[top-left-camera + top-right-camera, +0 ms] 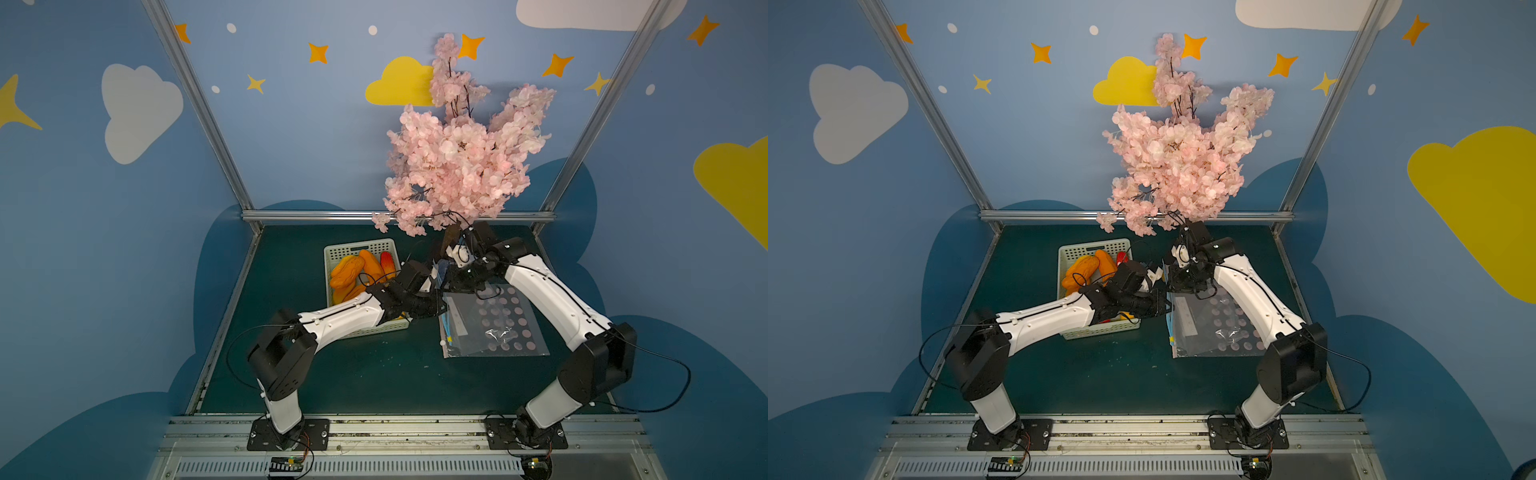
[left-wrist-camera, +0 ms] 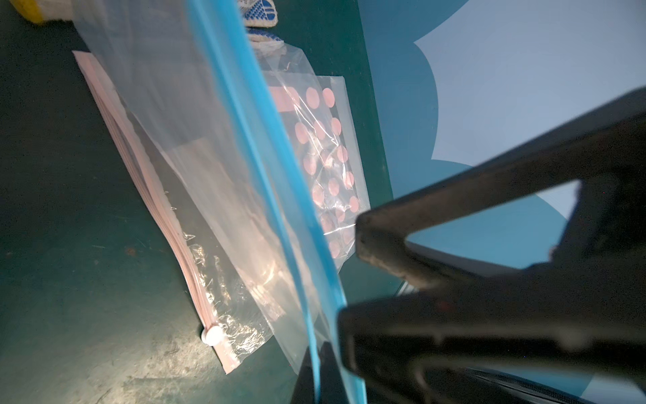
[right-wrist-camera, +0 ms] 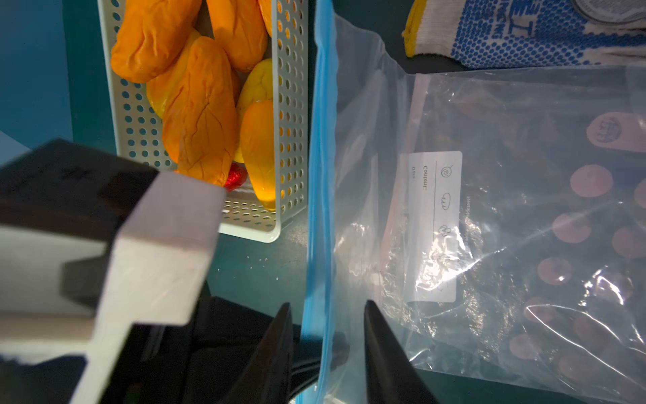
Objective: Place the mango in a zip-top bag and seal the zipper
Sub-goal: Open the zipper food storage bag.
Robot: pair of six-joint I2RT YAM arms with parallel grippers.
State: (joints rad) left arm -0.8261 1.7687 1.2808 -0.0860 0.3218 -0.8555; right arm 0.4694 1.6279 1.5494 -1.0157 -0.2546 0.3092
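Several orange mangoes (image 3: 199, 115) (image 1: 353, 270) lie in the pale perforated basket (image 3: 293, 105) (image 1: 361, 248). A clear zip-top bag (image 3: 377, 147) (image 1: 465, 316) with a blue zipper strip (image 3: 320, 175) (image 2: 258, 147) lies beside the basket, its far end lifted. My left gripper (image 2: 320, 370) (image 1: 434, 284) is shut on the blue zipper edge. My right gripper (image 3: 327, 307) (image 1: 453, 274) is open; its dark fingers stand on either side of the strip, apart from it. No mango is inside the bag.
Under the bag lies a stack of pink-dotted bags (image 2: 325, 147) (image 1: 511, 320) with pink zippers and a white slider (image 2: 212, 335). White gloves with blue dots (image 3: 524, 35) lie behind it. A pink blossom tree (image 1: 457, 158) overhangs the back rail.
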